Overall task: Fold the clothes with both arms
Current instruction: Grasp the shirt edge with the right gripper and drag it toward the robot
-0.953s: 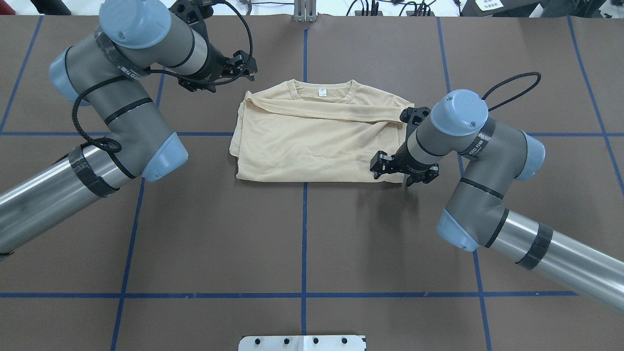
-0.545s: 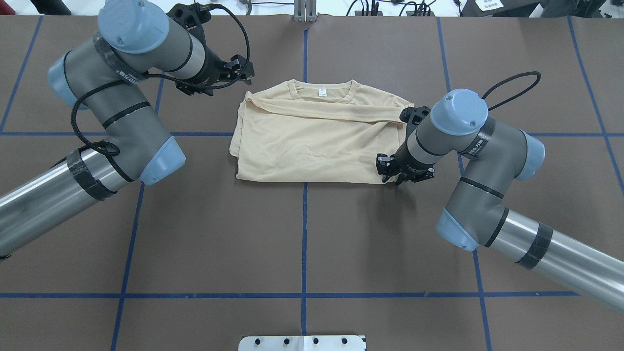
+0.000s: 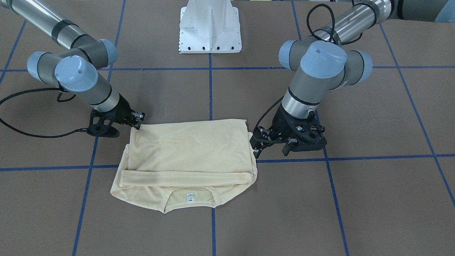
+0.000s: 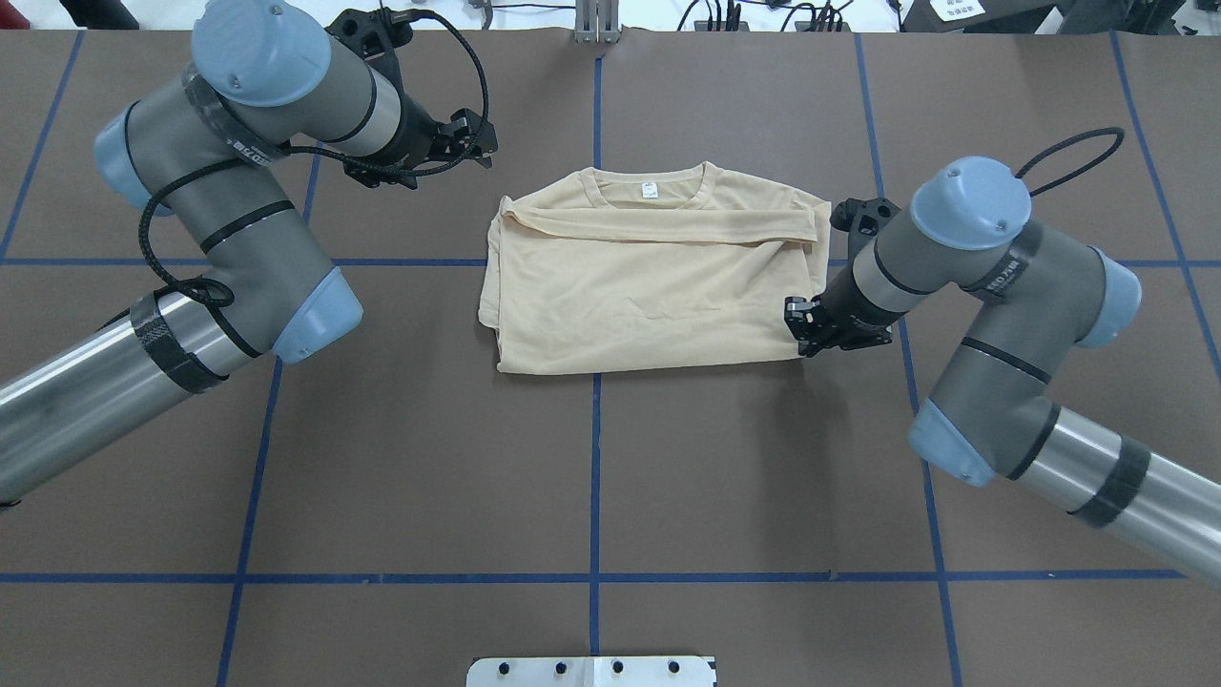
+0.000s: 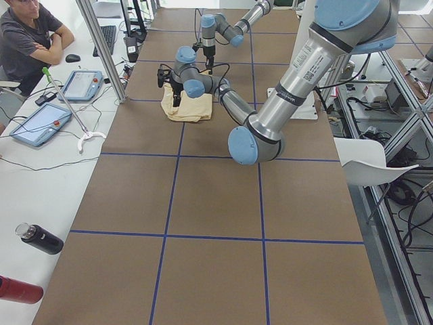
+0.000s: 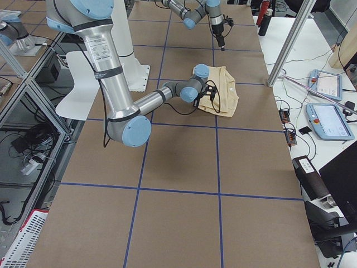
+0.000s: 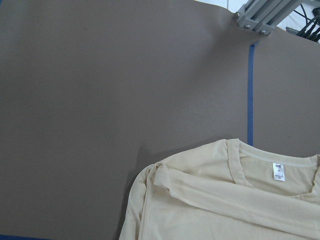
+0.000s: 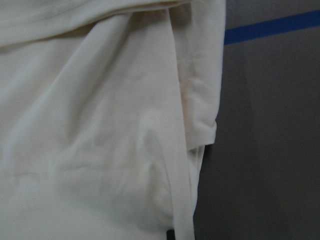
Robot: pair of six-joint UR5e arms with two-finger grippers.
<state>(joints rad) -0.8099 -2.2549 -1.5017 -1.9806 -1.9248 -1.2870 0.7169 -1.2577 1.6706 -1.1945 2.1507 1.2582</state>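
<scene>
Now the black right gripper (image 4: 799, 334), clamped on a hem corner of the folded cream-yellow short-sleeved shirt (image 4: 649, 296), drags it rightward across the blue centre tape line (image 4: 595, 458), apparently repositioning it for folding; the left gripper (image 4: 482, 143), fingers spread, idles left of that line.

1. The right gripper (image 4: 822, 332), which a second ago stood spread wide over the near right corner of the shirt (image 4: 649, 296), brought its jaws together on that edge.
2. It then drew off toward the robot's right, and the right arm (image 4: 992, 315) swung outward with it.
3. The shirt slid the same way across the table and slightly nearer the robot. Its neck label (image 4: 649, 191) ended farther right of the centre blue tape line (image 4: 595, 429).
4. The gap between the shirt's far left corner and the left gripper (image 4: 467, 143) widened.
</scene>
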